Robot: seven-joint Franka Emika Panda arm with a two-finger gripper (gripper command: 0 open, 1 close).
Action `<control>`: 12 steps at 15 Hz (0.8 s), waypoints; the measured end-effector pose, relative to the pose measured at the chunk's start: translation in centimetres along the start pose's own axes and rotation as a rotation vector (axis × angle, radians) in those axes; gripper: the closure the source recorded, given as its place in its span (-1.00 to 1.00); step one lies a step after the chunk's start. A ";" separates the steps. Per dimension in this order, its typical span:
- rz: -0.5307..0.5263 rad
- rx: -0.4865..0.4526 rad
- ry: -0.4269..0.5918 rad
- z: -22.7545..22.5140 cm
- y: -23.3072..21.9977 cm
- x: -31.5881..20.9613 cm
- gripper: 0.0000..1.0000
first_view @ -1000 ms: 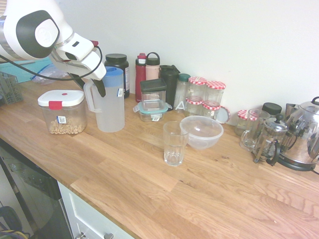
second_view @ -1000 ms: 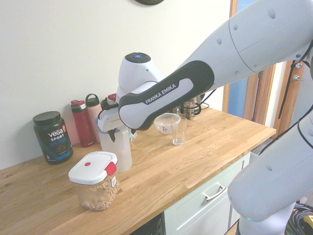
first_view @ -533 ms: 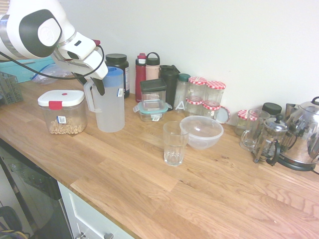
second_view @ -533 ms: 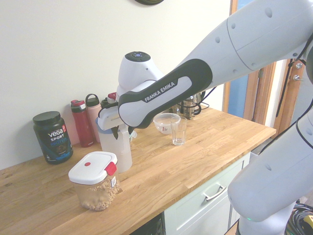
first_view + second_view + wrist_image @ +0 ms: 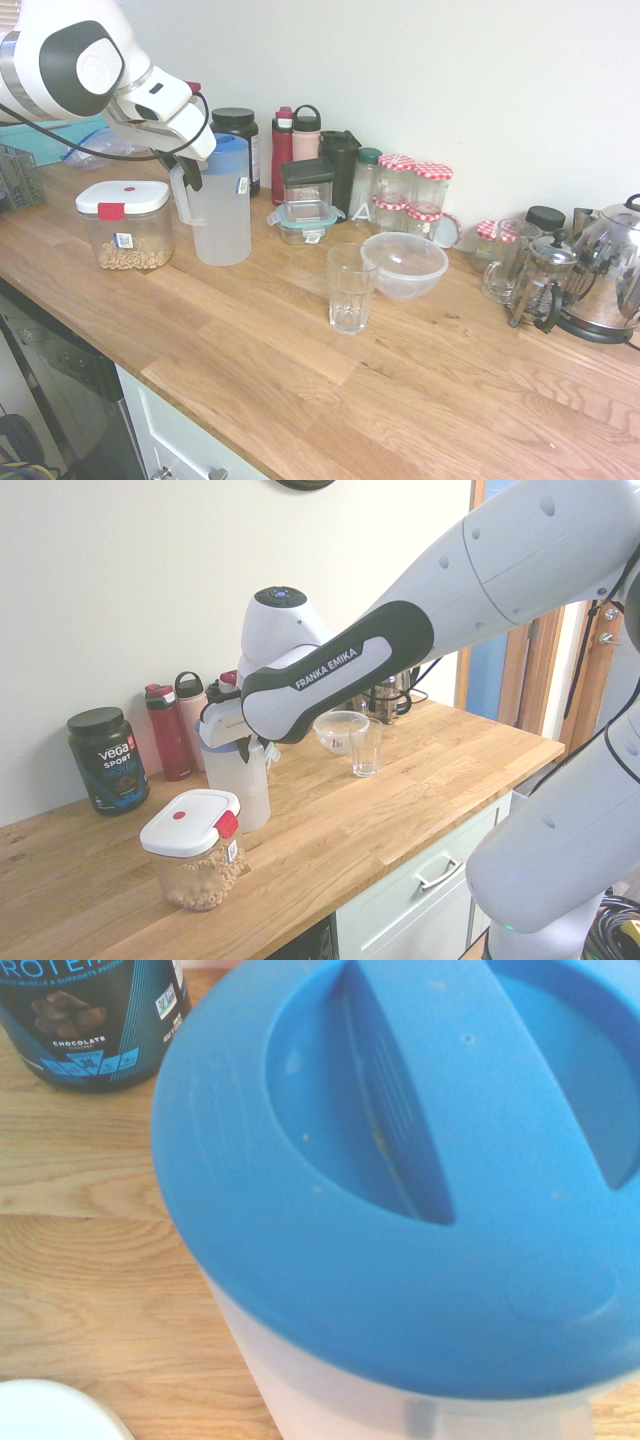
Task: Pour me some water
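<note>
The frosted jug (image 5: pixel 222 215), the vessel for the water, stands upright on the wooden counter (image 5: pixel 300 400). Its blue lid (image 5: pixel 350 1260) is seated on top, with two recesses either side of a raised bar. The water level cannot be read through the cloudy wall. The side handle (image 5: pixel 183 204) faces the white-lidded container (image 5: pixel 127 228).

The gripper (image 5: pixel 186 170) is positioned at the upper part of the side handle, just below lid height. Whether it is apart or clamped on the handle cannot be determined from here.

Adjacent items are located as follows. The white-lidded container, with a red clasp and pale dry pieces inside, is beside the jug on the handle side. Behind the jug stands a black Vega Sport protein tub (image 5: pixel 108 762), followed along the wall by a red bottle (image 5: pixel 281 158), a pink bottle (image 5: pixel 306 142) and a black tumbler (image 5: pixel 341 175). In front of the tumbler is a clip-sided food box (image 5: pixel 305 222) with a dark-lidded box (image 5: pixel 307 180) above it.

Farther along the counter, an upright drinking glass (image 5: pixel 350 292) is near a clear plastic bowl (image 5: pixel 405 267). Jars with red-and-white lids (image 5: pixel 429 188) are stacked behind. The French press (image 5: pixel 546 272) and steel kettle (image 5: pixel 606 270) occupy the far end.
</note>
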State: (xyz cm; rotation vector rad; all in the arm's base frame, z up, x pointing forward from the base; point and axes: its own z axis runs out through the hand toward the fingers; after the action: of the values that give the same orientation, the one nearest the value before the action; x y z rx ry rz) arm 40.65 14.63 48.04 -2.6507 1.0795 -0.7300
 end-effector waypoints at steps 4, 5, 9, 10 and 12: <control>0.005 -0.004 0.001 -0.4 0.3 0.2 1.00; 0.010 -0.008 0.000 -0.9 0.6 0.3 1.00; -0.031 0.001 0.008 -7.0 2.2 1.2 1.00; -0.062 -0.003 0.005 -9.0 3.1 1.3 1.00; -0.139 -0.013 -0.028 -12.0 5.4 2.2 1.00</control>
State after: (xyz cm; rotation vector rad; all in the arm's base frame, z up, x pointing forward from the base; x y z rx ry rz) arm 32.65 9.38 57.34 -2.7598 0.9036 -0.7111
